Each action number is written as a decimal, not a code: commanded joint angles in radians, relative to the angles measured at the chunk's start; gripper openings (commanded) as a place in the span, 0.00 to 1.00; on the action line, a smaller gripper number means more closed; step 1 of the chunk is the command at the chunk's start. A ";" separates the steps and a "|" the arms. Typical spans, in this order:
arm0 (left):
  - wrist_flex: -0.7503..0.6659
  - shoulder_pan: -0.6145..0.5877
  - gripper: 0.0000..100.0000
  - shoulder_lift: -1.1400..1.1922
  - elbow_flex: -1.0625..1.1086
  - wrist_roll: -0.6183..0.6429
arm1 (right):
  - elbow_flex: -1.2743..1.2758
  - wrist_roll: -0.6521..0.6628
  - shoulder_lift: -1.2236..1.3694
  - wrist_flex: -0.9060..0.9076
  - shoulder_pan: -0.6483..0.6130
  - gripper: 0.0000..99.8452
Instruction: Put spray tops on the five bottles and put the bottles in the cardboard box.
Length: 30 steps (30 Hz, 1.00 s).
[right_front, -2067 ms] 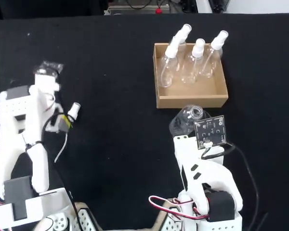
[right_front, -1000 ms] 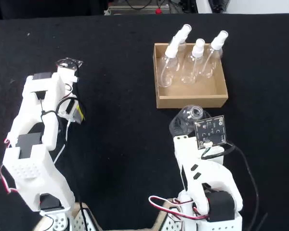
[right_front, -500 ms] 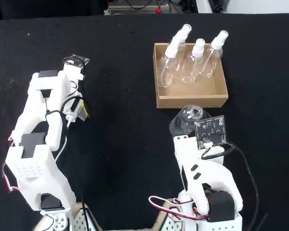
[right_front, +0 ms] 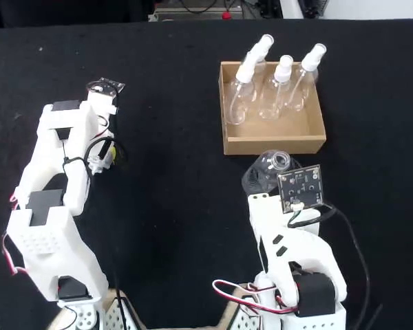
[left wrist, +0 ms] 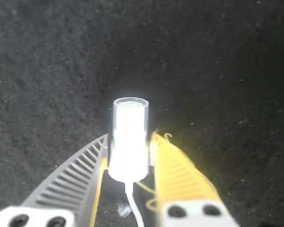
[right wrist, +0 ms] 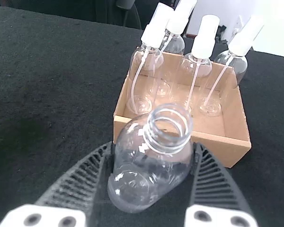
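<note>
Gripping the spray top (left wrist: 130,123) at its collar, the left pincer (left wrist: 128,139) is clamped on it, thin tube free, toward the left edge of the counter (right_front: 179,206). The right pincer (right wrist: 154,149) is closed around the open bottle (right wrist: 149,165), whose mouth is left uncovered, probably to receive this top. Just beyond it, nearer the far edge, the cardboard box (right wrist: 217,142) holds four capped bottles (right wrist: 196,61).

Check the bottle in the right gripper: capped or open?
Open: the bottle shows a bare threaded mouth; the spray top is in the left gripper.
</note>
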 commanded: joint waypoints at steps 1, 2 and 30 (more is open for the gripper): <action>0.025 -0.013 0.04 -0.020 0.005 0.003 | -0.001 0.002 -0.090 0.006 0.020 0.17; 0.044 -0.013 0.04 -0.020 -0.002 0.002 | -0.001 0.002 -0.090 0.006 0.020 0.17; 0.114 0.489 0.04 -0.876 -0.414 0.376 | 0.015 -0.008 -0.091 -0.092 -0.071 0.17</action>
